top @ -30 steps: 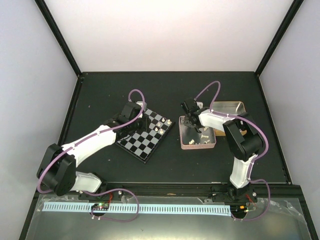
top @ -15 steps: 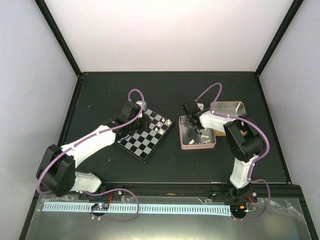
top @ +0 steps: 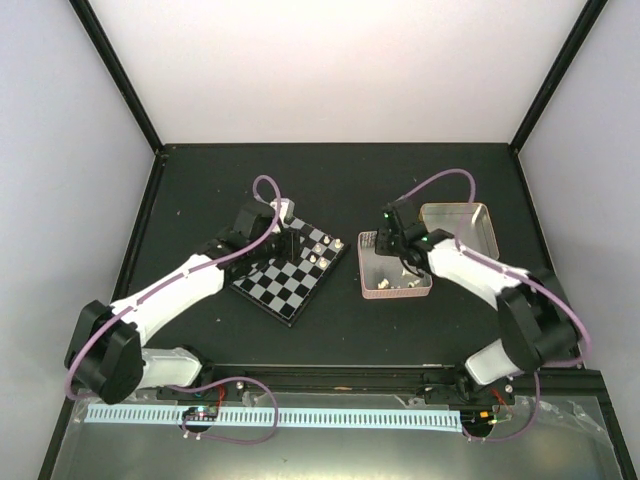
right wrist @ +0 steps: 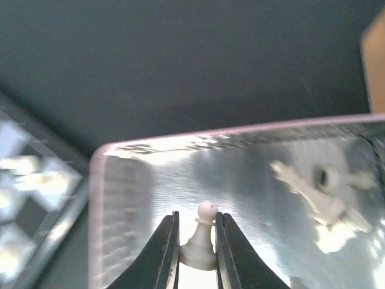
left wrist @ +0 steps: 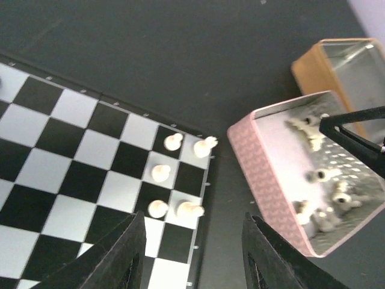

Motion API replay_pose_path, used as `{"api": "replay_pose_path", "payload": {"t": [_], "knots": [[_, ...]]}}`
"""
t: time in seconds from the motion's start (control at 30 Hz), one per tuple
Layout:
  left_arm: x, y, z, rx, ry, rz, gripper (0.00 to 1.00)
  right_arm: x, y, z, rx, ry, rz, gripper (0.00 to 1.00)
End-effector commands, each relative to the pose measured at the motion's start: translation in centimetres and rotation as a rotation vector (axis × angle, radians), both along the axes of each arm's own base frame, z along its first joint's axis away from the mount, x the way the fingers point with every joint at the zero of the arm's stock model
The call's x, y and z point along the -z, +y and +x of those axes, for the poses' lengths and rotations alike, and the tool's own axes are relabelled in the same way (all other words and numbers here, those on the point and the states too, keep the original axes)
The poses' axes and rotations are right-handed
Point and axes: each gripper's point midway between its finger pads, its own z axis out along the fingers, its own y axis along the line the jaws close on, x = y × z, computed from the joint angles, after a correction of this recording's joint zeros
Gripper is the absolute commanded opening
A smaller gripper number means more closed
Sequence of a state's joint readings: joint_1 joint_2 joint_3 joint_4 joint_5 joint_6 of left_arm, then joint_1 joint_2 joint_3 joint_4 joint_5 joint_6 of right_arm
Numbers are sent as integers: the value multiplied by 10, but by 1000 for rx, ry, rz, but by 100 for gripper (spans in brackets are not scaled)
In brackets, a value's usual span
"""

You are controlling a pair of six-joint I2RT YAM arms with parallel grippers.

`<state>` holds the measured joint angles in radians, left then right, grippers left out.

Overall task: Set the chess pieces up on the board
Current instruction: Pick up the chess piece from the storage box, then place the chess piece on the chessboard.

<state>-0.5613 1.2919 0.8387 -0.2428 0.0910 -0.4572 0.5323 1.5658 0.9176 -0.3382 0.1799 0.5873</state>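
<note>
A shallow pink tin (top: 395, 295) sits right of the bench's (top: 200, 200) centre. It is rectangular with rounded corners, patterned outer walls and a brushed, shiny metal floor. Several cream pieces (left wrist: 337, 198) lie loose on their sides in it. They are blurred, and their types are hard to make out.

The right gripper (right wrist: 197, 226) hangs above this tin, narrowed onto an upright cream pawn (right wrist: 203, 241) pinched at the base between its dark fingers. The pawn is lifted clear of the tin's floor.

Just behind the pink tin, toward the bench's right edge, is a gold tin (top: 470, 208) of the same shape. Its reflective floor shows, and its near side is hidden behind the right arm.

The board (top: 285, 280) lies left of centre, turned diagonally. It is flat, with black and silvery checks and a black rim. Five small cream pieces (left wrist: 160, 173) stand clustered at the corner nearest the pink tin, each on its own square. The far part of the board is hidden under the left arm.

The left gripper (left wrist: 192, 229) hangs over that corner, about half open and holding nothing.
</note>
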Motion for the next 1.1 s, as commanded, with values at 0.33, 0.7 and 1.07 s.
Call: {"api": "replay_pose_path", "payload": {"t": [0.33, 0.7, 1.07], "knots": [[-129, -64, -47, 457, -16, -611, 57, -184, 122, -85, -907, -460, 695, 12], [-152, -71, -75, 600, 127, -764, 61, -213, 129, -131, -1205, -528, 774, 10], [-141, -74, -84, 603, 251, -772, 48, -219, 130, -135, -1249, -577, 739, 9]]}}
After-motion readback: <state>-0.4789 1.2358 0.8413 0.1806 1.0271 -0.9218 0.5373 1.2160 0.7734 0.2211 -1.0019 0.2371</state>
